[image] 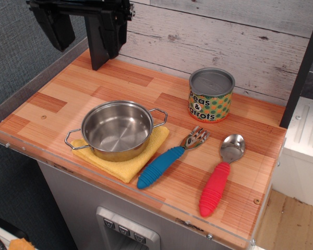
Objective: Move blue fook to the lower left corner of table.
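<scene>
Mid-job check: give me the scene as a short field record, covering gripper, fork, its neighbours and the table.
gripper: black gripper raised over the table's far left, jaws apart, holding nothing
fork: blue-handled fork with silver tines lying flat near the front edge
left of fork: steel pot on a yellow cloth
right of fork: red-handled spoon
behind: peas and carrots can
table: wood-plank countertop
</scene>
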Available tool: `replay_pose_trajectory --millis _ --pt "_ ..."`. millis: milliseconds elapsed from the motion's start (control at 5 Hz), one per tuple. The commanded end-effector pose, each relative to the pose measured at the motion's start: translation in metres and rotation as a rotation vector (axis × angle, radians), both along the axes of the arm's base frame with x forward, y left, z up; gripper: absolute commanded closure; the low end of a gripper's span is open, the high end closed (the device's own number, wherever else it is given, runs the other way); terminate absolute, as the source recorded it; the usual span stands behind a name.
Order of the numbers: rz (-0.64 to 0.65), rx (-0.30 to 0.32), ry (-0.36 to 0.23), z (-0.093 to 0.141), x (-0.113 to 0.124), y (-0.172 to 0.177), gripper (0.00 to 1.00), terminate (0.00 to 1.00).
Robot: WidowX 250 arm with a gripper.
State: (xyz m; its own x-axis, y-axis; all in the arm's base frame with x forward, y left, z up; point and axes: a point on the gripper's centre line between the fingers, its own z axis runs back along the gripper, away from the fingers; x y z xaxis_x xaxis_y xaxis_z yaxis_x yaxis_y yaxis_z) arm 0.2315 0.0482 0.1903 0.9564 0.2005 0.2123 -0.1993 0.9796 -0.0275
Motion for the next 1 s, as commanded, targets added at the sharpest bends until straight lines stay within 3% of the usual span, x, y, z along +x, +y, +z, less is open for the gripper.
replay_pose_trajectory --millis 0,400,800 --pt "0.000 0.000 0.000 0.000 0.000 0.000 0.00 0.00" --pt "-0.176 0.053 0.045 -0.025 0.036 -0.026 0.00 0.00" --pt "-0.345 0.129 0.114 -0.070 0.053 -0.055 0.00 0.00"
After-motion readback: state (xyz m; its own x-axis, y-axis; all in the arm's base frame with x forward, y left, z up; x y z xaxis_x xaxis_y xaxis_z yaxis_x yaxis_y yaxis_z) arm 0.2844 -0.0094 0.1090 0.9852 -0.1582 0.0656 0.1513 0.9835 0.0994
